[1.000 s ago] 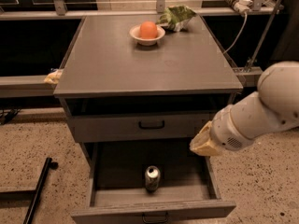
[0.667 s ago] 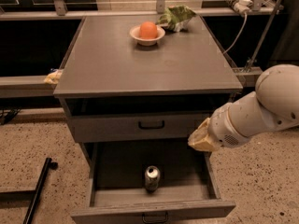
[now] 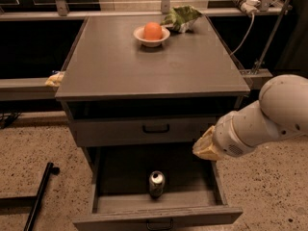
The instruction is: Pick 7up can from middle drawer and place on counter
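Seemingly at the reach step: hovers with gripper (image 3: pixel 204 147) at three o'clock of the open middle drawer (image 3: pixel 159 218), grip state impossible to tell. Finds 7up can (image 3: pixel 156 182) upright near six o'clock inside, untouched. Next calls for moving toward eight o'clock, descending over it.

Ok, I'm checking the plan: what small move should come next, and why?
Probably swing the hand left and down in the view toward the can. The hand hovers at the right edge of the open drawer, apart from the can, which stands upright near the front.
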